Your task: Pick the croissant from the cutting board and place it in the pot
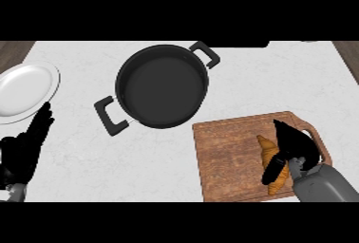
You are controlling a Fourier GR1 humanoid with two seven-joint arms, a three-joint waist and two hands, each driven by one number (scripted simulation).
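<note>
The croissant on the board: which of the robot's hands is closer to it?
The right hand. It is over the croissant on the cutting board, thumb lying across the pastry. The left hand rests open far across the counter, by the white plate.

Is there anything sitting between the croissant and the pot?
Nothing visible. The croissant lies on the cutting board under the right hand; only bare board and counter lie between it and the pot.

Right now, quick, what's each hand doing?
Left hand: open, resting at the left edge, holding nothing.
Right hand: closing round the croissant on the board.
</note>
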